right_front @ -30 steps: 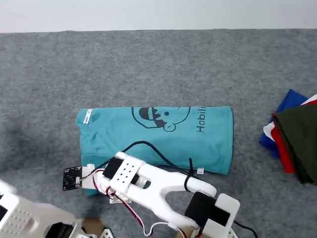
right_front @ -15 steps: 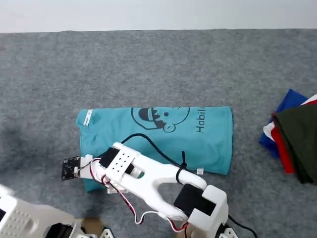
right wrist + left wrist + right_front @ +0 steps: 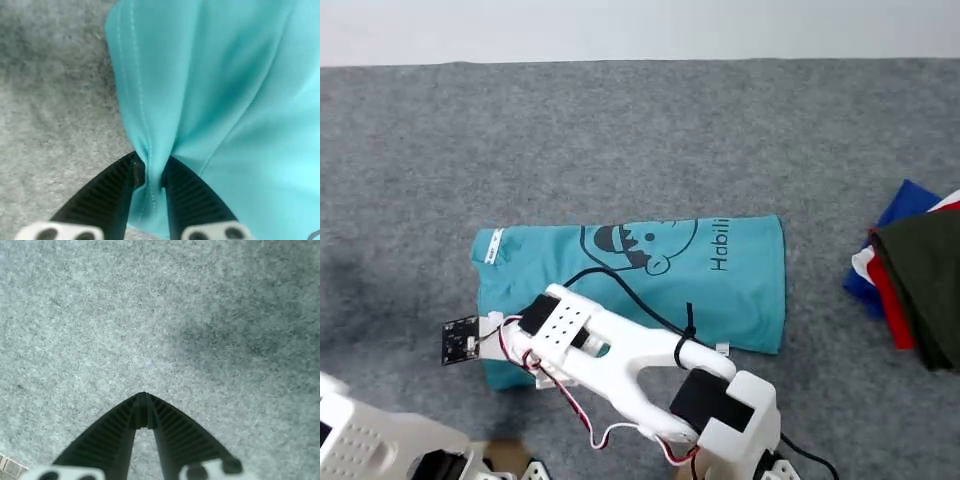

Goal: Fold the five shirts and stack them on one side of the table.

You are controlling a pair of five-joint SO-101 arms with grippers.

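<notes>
Grey felt-like table cover (image 3: 650, 130) fills scene — pale wall strip (image 3: 640, 30) along far edge.

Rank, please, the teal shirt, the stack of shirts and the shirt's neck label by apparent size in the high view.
1. teal shirt
2. stack of shirts, cut off at the picture's edge
3. neck label, smallest by far

Shirt tugged sideways
The right gripper (image 3: 150, 172), pinching the teal shirt (image 3: 730, 290), has slid left in the high view, dragging the cloth slightly along.
</notes>
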